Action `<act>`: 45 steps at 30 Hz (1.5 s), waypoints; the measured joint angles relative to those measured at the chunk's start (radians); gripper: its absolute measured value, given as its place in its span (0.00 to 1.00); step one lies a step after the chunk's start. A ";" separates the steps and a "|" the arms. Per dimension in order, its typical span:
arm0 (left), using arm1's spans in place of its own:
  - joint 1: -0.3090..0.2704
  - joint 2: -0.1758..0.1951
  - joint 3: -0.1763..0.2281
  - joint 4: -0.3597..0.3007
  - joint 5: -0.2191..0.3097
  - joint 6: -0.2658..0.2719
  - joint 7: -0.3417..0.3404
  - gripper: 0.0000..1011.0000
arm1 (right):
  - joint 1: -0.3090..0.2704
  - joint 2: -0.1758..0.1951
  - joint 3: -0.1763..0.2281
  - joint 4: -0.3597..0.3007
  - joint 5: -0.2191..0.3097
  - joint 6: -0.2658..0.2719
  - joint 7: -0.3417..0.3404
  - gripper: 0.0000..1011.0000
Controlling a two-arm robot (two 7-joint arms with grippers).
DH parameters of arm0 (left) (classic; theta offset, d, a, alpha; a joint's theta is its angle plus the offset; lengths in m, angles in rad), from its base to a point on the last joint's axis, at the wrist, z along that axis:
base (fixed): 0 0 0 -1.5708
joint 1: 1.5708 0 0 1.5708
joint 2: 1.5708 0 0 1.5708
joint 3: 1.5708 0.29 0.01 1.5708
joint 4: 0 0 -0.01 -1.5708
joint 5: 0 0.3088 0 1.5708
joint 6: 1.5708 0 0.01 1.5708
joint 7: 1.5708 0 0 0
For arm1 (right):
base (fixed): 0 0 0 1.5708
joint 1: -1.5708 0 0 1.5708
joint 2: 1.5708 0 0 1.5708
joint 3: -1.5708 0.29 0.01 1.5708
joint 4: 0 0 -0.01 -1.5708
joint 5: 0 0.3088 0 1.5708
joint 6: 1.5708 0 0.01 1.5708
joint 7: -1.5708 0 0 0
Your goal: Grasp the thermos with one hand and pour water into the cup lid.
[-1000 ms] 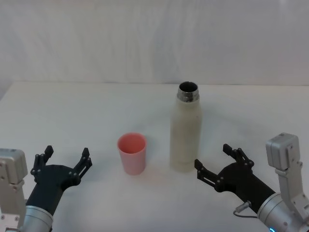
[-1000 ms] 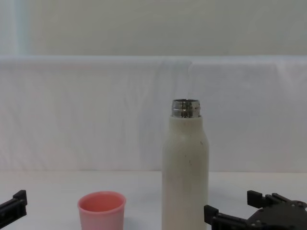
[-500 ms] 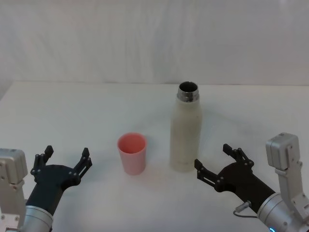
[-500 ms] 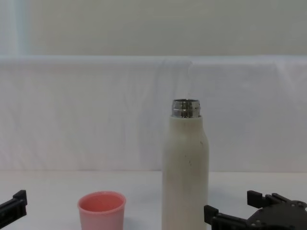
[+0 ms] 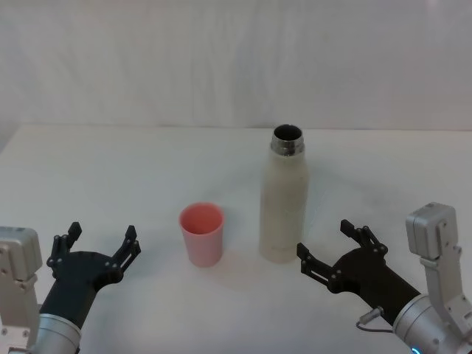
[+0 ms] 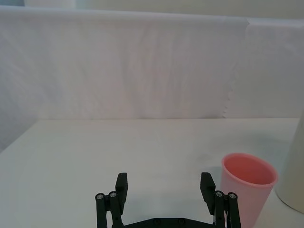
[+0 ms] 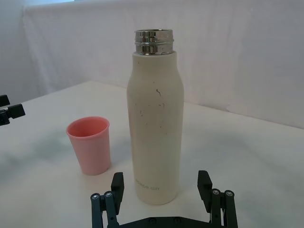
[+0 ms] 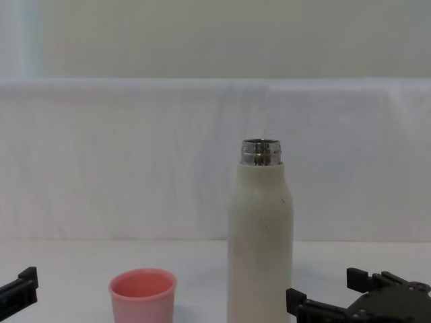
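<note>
- Right gripper sits low over the table, jaws spread wide, nothing between them. We count 2 fingers, both clear of everything.
- Thermos stands upright just ahead of that gripper and slightly toward its left finger, near but not touching. In the right wrist view the thermos lines up almost centrally between the open fingers.
- Cup lid stands upright, mouth up, beyond the thermos on the gripper's left side, close to it with a clear gap between them.
- Left gripper idles at the near-left of the table, also wide open and empty; cup lid is just off its finger on the thermos side.
- Handling, our judgement: rigid body, so no give under squeeze; smooth cream coating probably slippery. Tall and narrow, so a push near the neck would tip it. Weight unknown; if filled, expect it heavy.
- Neck is open, steel thread exposed, no cap on, so any tilt spills.
- Grip point we'd pick: straight mid-body section, below the rounded shoulder, above the base. Avoid the tapering shoulder, where the fingers would slide.
- Cup lid looks light plastic; the stream or a bump could shift it.
</note>
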 joint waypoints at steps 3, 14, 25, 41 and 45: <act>0.000 0.000 0.000 0.000 0.000 0.000 0.000 0.99 | 0.000 0.000 0.000 0.000 0.000 0.000 0.000 0.99; 0.000 0.000 0.000 0.000 0.000 0.000 0.000 0.99 | 0.000 0.000 0.000 0.000 0.000 0.000 0.000 0.99; 0.000 0.000 0.000 0.000 0.000 0.000 0.000 0.99 | 0.000 0.000 0.000 0.000 0.000 0.000 0.000 0.99; 0.000 0.000 0.000 0.000 0.000 0.000 0.000 0.99 | 0.000 0.000 0.000 0.000 0.000 0.000 0.000 0.99; 0.000 0.000 0.000 0.000 0.000 0.000 0.000 0.99 | 0.000 0.000 0.000 0.000 0.000 0.000 0.000 0.99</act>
